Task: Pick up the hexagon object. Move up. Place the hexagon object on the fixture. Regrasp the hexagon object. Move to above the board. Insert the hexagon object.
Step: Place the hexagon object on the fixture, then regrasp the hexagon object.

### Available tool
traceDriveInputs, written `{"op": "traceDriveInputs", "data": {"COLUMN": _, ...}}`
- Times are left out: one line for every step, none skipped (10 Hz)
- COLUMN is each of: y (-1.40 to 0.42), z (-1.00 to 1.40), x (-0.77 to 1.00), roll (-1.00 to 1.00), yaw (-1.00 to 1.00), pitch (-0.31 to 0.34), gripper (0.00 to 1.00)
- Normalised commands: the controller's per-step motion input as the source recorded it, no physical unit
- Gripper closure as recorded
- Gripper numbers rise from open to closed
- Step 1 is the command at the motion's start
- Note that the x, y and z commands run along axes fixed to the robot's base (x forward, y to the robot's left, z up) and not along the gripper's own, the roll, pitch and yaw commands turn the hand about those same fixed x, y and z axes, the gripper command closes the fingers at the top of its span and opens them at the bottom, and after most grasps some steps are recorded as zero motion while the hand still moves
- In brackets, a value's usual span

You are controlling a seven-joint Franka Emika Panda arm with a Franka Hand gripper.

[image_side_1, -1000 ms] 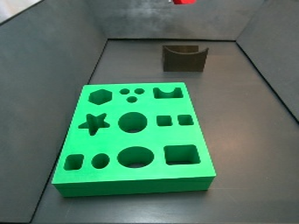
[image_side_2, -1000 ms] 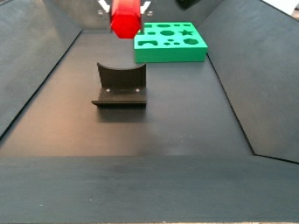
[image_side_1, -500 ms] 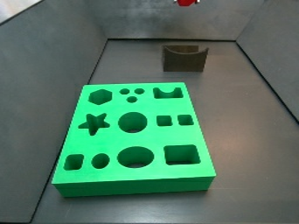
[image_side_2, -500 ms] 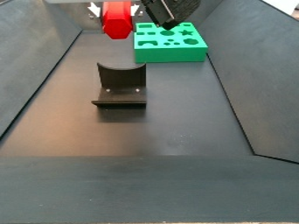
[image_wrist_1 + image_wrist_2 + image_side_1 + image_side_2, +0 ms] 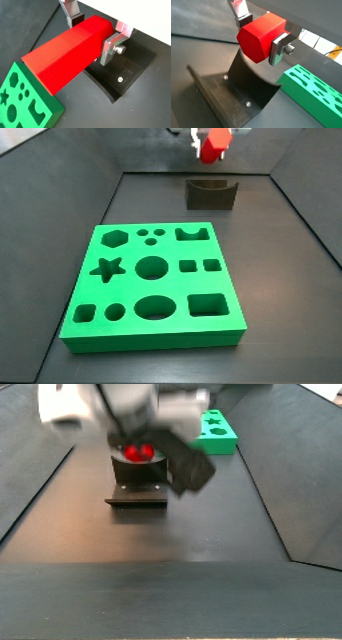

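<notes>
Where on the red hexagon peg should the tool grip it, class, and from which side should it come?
Best on two opposite flat faces near one end, as now: in a wrist view the tool clamps the hexagon object near its end, over the fixture. The peg is long with flat sides, so pads sit flush there. Coming from above seems safest, leaving the long body free.

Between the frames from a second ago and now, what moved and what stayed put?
The gripper, shut on the red hexagon object, has come down from the top edge of the side views and now sits just above the fixture, the peg's end over its notch. Nothing was released. The fixture and the green board have not shifted.
</notes>
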Motion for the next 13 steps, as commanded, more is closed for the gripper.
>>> {"op": "traceDriveInputs", "data": {"y": 0.09, "z": -1.00, "x": 0.14, "roll": -0.63, "yaw": -0.13, "pitch": 0.069, "gripper": 1.00}}
{"op": "traceDriveInputs", "data": {"y": 0.10, "z": -1.00, "x": 0.16, "roll": -0.40, "yaw": -0.13, "pitch": 0.057, "gripper": 1.00}}
{"op": "traceDriveInputs", "data": {"y": 0.10, "z": -1.00, "x": 0.16, "roll": -0.30, "yaw": -0.13, "pitch": 0.048, "gripper": 1.00}}
{"op": "traceDriveInputs", "data": {"y": 0.10, "z": -1.00, "x": 0.17, "roll": -0.21, "yaw": -0.12, "pitch": 0.027, "gripper": 1.00}}
{"op": "traceDriveInputs", "data": {"y": 0.10, "z": -0.85, "x": 0.16, "roll": -0.17, "yaw": -0.11, "pitch": 0.005, "gripper": 1.00}}
{"op": "traceDriveInputs", "data": {"y": 0.08, "z": -0.66, "x": 0.13, "roll": -0.16, "yaw": -0.10, "pitch": -0.006, "gripper": 1.00}}
{"op": "traceDriveInputs", "data": {"y": 0.06, "z": -0.49, "x": 0.11, "roll": -0.14, "yaw": -0.09, "pitch": -0.019, "gripper": 1.00}}
{"op": "traceDriveInputs", "data": {"y": 0.05, "z": -0.43, "x": 0.07, "roll": -0.10, "yaw": -0.07, "pitch": -0.026, "gripper": 1.00}}
{"op": "traceDriveInputs", "data": {"y": 0.05, "z": -0.43, "x": 0.07, "roll": -0.10, "yaw": -0.06, "pitch": -0.026, "gripper": 1.00}}
{"op": "traceDriveInputs", "data": {"y": -0.50, "z": -0.17, "x": 0.00, "roll": 0.00, "yaw": 0.00, "pitch": 0.000, "gripper": 1.00}}
{"op": "traceDriveInputs", "data": {"y": 0.00, "z": 0.00, "x": 0.00, "roll": 0.00, "yaw": 0.00, "pitch": 0.000, "gripper": 0.00}}
{"op": "traceDriveInputs", "data": {"y": 0.00, "z": 1.00, "x": 0.00, "roll": 0.03, "yaw": 0.00, "pitch": 0.005, "gripper": 0.00}}
{"op": "traceDriveInputs", "data": {"y": 0.00, "z": 1.00, "x": -0.01, "roll": 0.04, "yaw": 0.01, "pitch": 0.010, "gripper": 0.00}}
